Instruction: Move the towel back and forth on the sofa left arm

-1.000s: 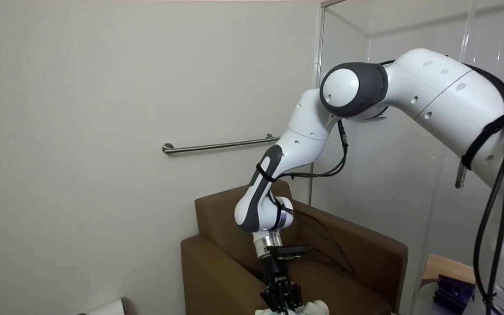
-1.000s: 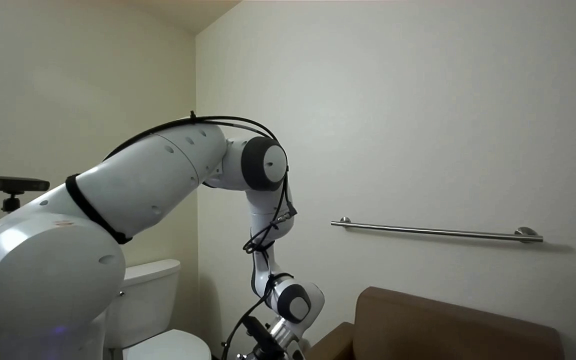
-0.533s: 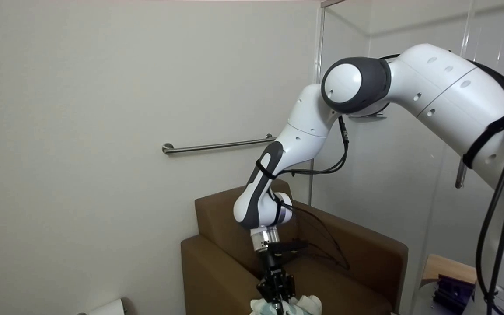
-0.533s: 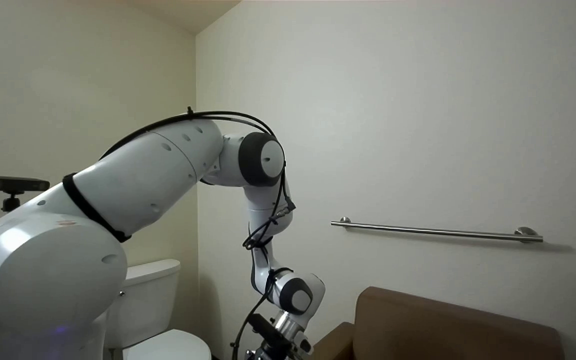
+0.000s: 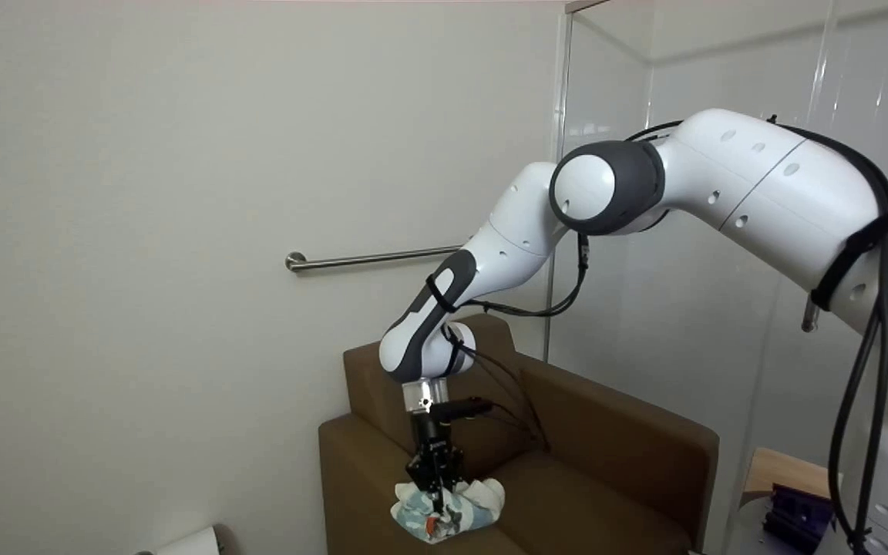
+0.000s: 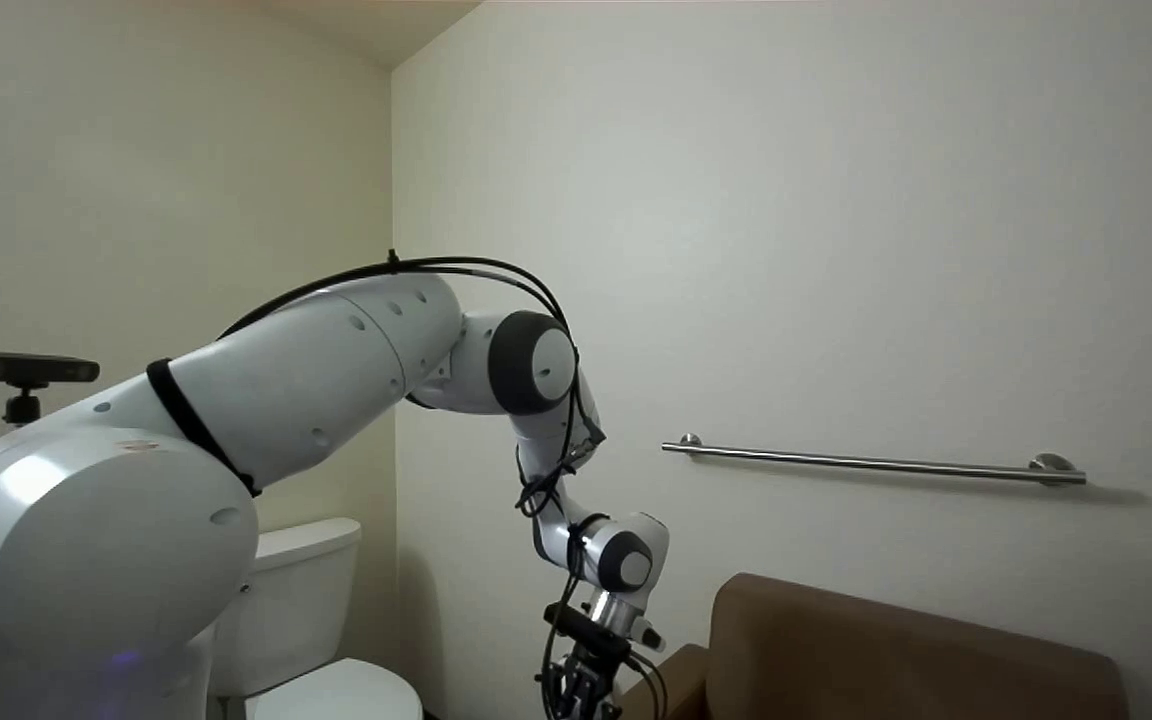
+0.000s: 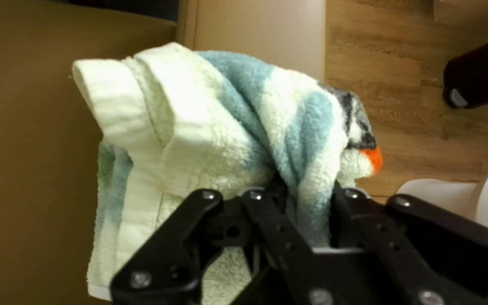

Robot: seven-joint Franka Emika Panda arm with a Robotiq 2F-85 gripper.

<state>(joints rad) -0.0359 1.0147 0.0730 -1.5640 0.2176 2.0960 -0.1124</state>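
towel [image 7: 214,140]: terry, cream-white with pale blue patches, grey-black print plus orange spot at one end, smooth white hem bands
towel state: bunched, folded over itself, one blue-and-white fold pinched narrow
towel position: across sofa left arm [image 5: 371,466], spilling past inner side; orange end past outer edge in wrist view; contact unclear
sofa left arm: brown, smooth, flat-topped, partly hidden by towel
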